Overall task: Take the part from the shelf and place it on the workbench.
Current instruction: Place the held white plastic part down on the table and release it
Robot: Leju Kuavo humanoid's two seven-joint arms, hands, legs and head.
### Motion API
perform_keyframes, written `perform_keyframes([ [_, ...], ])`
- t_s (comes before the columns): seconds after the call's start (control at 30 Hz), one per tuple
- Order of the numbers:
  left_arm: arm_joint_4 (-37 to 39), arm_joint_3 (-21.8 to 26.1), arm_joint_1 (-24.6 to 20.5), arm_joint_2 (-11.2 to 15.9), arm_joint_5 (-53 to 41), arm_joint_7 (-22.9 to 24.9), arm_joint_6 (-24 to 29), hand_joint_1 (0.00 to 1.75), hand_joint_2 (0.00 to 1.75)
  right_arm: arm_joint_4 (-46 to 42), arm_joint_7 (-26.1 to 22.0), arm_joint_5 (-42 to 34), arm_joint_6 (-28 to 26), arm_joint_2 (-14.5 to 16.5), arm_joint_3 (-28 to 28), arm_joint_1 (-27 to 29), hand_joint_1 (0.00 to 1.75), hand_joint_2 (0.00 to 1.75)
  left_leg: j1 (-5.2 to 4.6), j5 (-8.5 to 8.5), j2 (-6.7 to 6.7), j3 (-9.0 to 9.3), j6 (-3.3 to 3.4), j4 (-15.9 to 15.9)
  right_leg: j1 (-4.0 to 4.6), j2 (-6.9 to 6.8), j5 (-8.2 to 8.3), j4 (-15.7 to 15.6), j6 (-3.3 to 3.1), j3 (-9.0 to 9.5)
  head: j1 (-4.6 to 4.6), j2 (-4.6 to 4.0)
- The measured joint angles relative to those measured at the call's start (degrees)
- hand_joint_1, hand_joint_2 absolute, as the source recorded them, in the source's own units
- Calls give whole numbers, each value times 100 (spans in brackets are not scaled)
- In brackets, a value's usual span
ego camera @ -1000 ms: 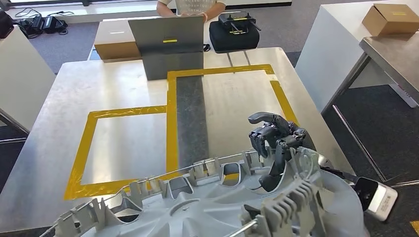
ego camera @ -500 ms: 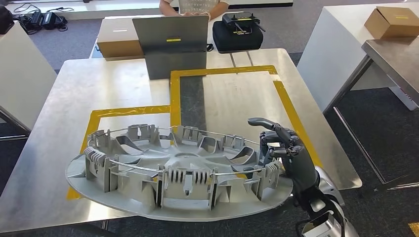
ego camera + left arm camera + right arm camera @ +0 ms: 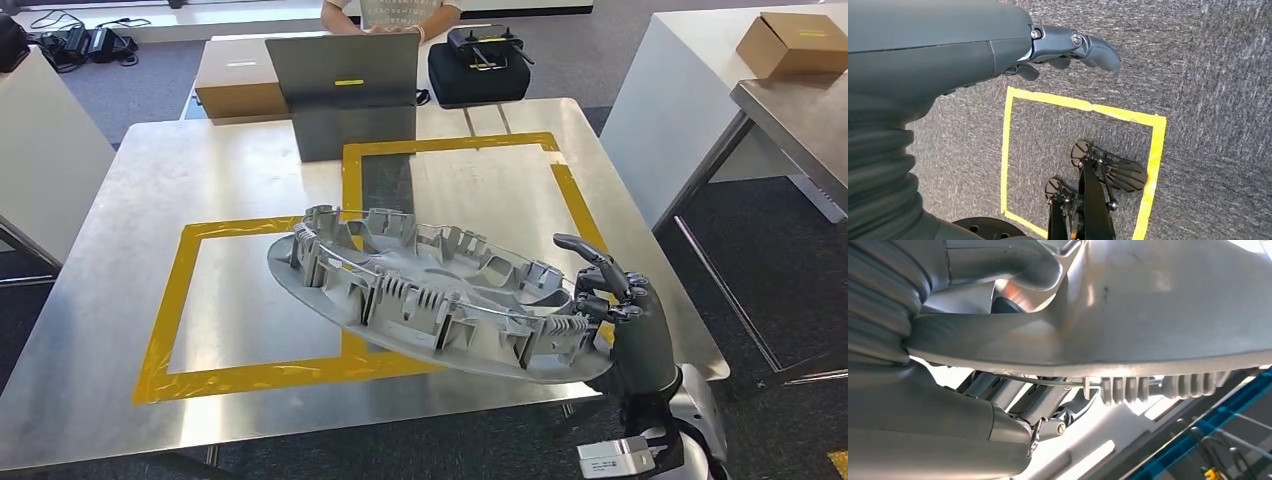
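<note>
Right hand grips the tilted grey ribbed plastic disc, ribs up, far-left edge highest, above the steel tabletop.

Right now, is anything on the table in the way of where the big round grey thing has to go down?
Nothing visible is. The right hand holds the grey hubcap-like part tilted above the workbench, and the metal under it shows just yellow tape squares and a flat dark grey strip.

Bright daylight, tabletop glare, blown-out wrist highlights
</note>
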Motion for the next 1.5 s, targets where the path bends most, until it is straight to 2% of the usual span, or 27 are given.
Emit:
perform_keyframes([
  [0.13, -10, 13, -3, 0, -74, 25, -37, 0, 175, 0, 339, 870, -427, 78, -255, 80, 175, 175, 0, 1, -1, 0, -1, 0, 1, -1, 0, 2, 0, 0, 1, -1],
  [0.27, -21, 37, -13, 4, -115, 43, -65, 0, 175, 4, 709, 1561, -575, 117, -598, 78, 175, 175, -1, 1, -1, 1, -1, -1, 2, -1, 0, 2, 0, 1, 0, -1],
  [0.53, -37, 46, -17, 11, -240, 12, -130, 0, 175, 360, 1257, 2379, -531, 118, -1015, 59, 175, 175, -2, 1, -1, 0, -1, -1, 3, -1, 0, 2, 0, 2, 0, 1],
  [0.73, -37, 46, -20, 11, -392, -63, -220, 0, 175, 1406, 1505, 2624, -144, 116, -1122, -270, 175, 175, -1, 3, -1, 2, -2, -1, 6, -1, 0, 6, 0, 2, 1, 1],
  [0.9, -37, 46, -38, 17, -497, -119, -273, 0, 175, 2829, 1696, 3126, 130, 99, -1098, -1001, 175, 175, -2, 9, 1, 6, -6, -1, 7, 2, 4, 12, 1, 6, 0, 0],
  [1.13, -37, 49, -62, 17, -619, -222, -273, 0, 175, 5414, 1698, 3742, -53, 140, -574, -2543, 175, 175, -2, 28, -2, 7, -8, -1, 7, 3, 14, 26, 6, 6, 1, 0],
  [1.3, -37, 125, -63, 17, -629, -314, -233, 0, 175, 6850, 1638, 3946, -89, 425, -13, -3520, 175, 175, -2, 32, 3, 8, -11, -1, 7, 7, 17, 36, 1, -3, 0, 1],
  [1.5, -34, 156, -65, 17, -676, -385, -220, 0, 175, 7815, 1597, 4072, 49, 872, 616, -4246, 175, 175, 0, 37, 5, 8, -21, -5, 10, 9, 16, 45, -3, -13, 0, 0],
])
